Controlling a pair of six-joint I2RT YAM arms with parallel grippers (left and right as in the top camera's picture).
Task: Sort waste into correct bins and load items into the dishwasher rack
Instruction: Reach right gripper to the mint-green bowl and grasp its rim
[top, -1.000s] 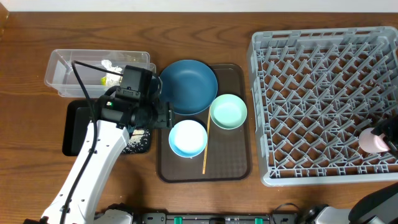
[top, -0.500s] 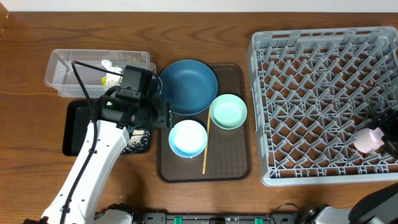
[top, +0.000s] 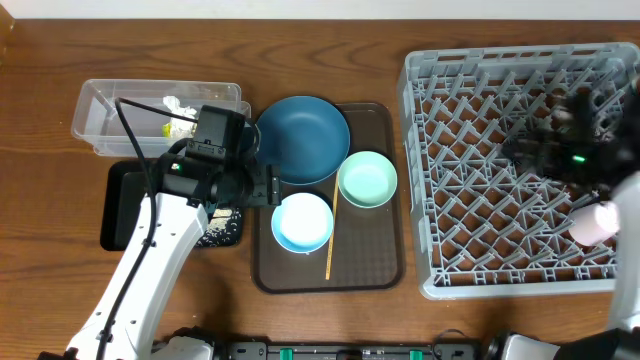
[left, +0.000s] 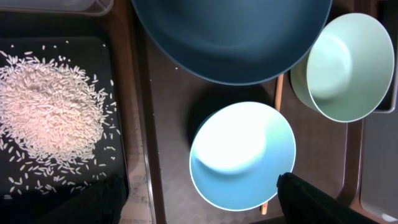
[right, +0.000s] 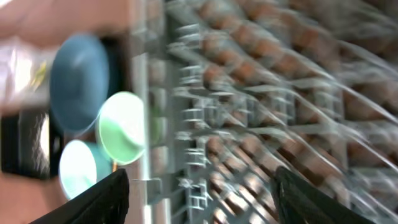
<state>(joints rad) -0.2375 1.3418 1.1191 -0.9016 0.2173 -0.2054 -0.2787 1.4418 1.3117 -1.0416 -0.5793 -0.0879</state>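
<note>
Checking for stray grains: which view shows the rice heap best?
Left wrist: the rice heap is sharp and nearly whole. Overhead, the left arm covers most of it; the right wrist view is too blurred to show it.

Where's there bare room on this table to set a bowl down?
The brown tray is bare at its front-right corner, bordered by the mint-green bowl and the chopstick. Bare table wood runs along the far edge behind the dark-blue plate. The rack holds nothing in its left half. Crowded: the tray's back and left, where plate and light-blue bowl sit close.
</note>
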